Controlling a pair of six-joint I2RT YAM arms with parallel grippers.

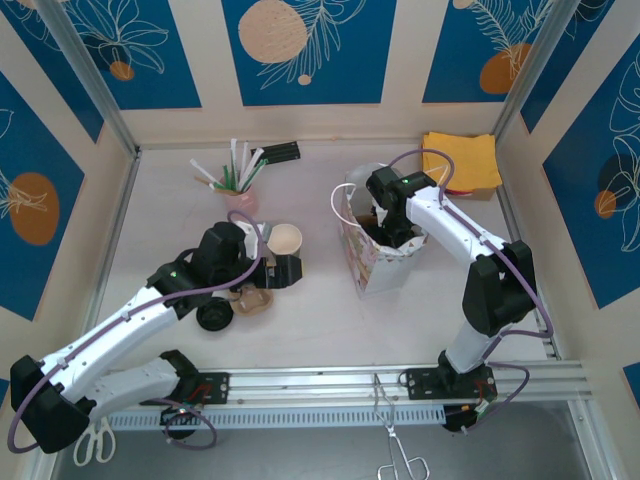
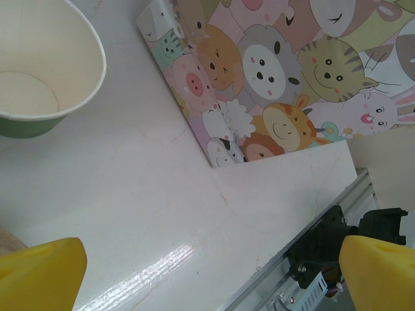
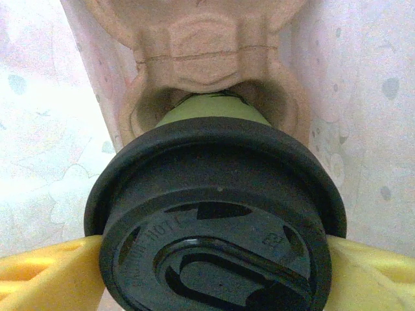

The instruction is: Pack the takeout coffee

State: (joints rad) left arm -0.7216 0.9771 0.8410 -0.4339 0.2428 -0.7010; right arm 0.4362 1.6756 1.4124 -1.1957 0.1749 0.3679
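2 green paper cups: 1 open cup (image 1: 286, 240) and 1 lidded cup (image 3: 214, 107). 2 black lids: 1 fitted lid (image 3: 214, 194) and 1 loose lid (image 1: 214, 316). 2 pulp carriers: 1 bagged carrier (image 3: 207, 45) and 1 tabletop carrier (image 1: 252, 299). 1 cartoon-animal paper bag (image 1: 378, 268). 1 pink cup of straws (image 1: 240, 190). 1 stack of yellow napkins (image 1: 462, 160). 1 pair of scissors (image 1: 97, 441). 1 pair of tongs (image 1: 398, 455).
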